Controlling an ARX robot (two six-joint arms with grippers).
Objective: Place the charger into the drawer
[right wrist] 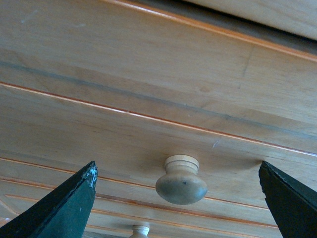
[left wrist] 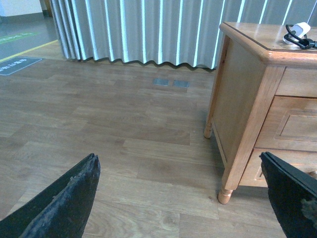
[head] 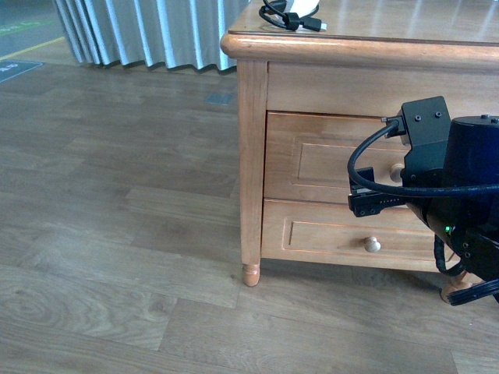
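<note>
The charger [head: 290, 15], a white plug block with a coiled black cable, lies on top of the wooden cabinet near its front edge; it also shows in the left wrist view [left wrist: 297, 32]. The upper drawer [head: 320, 160] is shut. My right gripper [right wrist: 177, 168] is open, its jaws standing either side of the drawer's round pale knob [right wrist: 181, 181], close to it but not touching. In the front view most of that knob [head: 397, 173] shows beside my right gripper. My left gripper [left wrist: 178, 161] is open and empty above the floor, left of the cabinet.
The matching lower drawer [head: 327, 234] with its own knob [head: 373, 245] is shut too; that knob shows in the right wrist view [right wrist: 140, 230]. The cabinet stands on short turned legs [head: 250, 273]. Wood floor stretches to the left, with grey curtains [head: 148, 31] behind.
</note>
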